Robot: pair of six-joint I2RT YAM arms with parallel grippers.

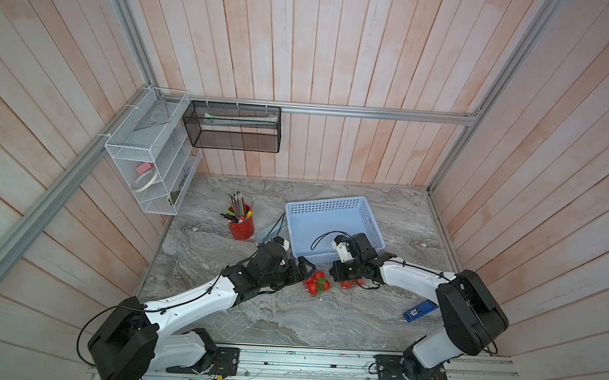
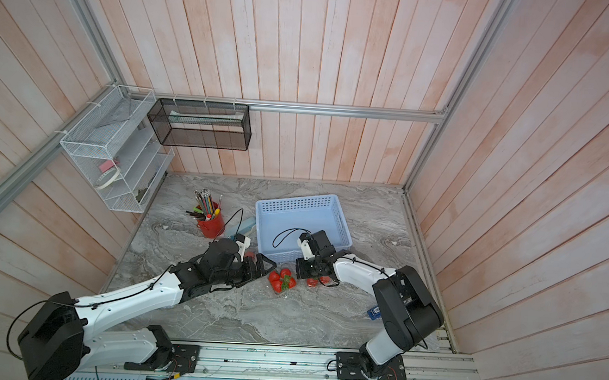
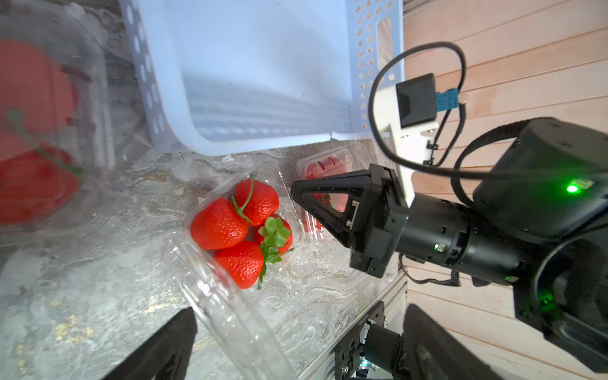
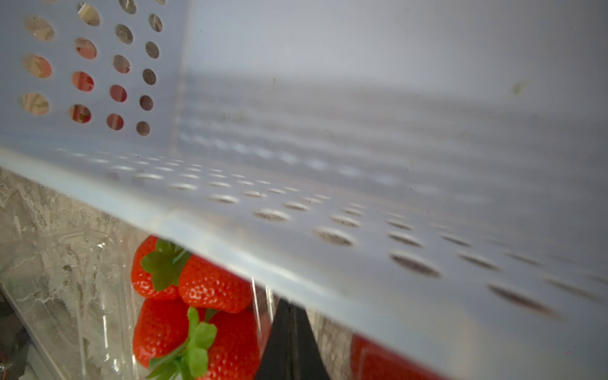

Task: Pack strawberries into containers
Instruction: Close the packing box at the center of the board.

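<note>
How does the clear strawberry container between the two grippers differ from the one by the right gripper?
The middle container has its lid swung open; the right container looks closed. The middle container's four strawberries lie uncovered; the right container's berries show only through plastic. The shut right gripper partly hides the right container, not the middle container. Both are clear clamshells holding red berries beside the blue basket.
</note>
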